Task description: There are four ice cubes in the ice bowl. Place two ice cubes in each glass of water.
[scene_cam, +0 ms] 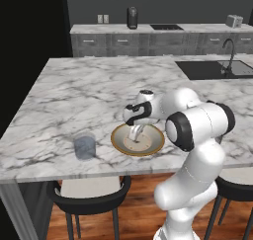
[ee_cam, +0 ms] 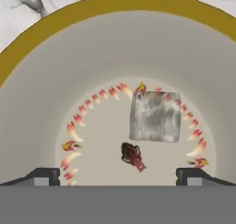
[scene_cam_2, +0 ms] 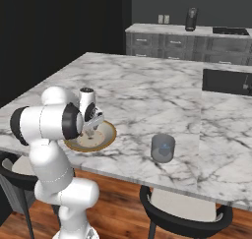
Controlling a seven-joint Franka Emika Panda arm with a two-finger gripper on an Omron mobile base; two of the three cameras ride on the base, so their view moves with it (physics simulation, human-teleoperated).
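Ice cube (ee_cam: 154, 116) sits off-centre btwn my wide-open, empty end effector (ee_cam: 118, 176) in ice bowl (ee_cam: 41, 48); closing could nudge it away.

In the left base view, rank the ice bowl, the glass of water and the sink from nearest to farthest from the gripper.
1. The ice bowl, directly under the gripper.
2. The glass of water, left of the bowl near the counter's front edge.
3. The sink, far back on the right.

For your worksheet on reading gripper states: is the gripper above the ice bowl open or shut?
Open. In the hand view the gripper has its fingertips spread wide apart above the ice bowl, with the ice cube ungripped.
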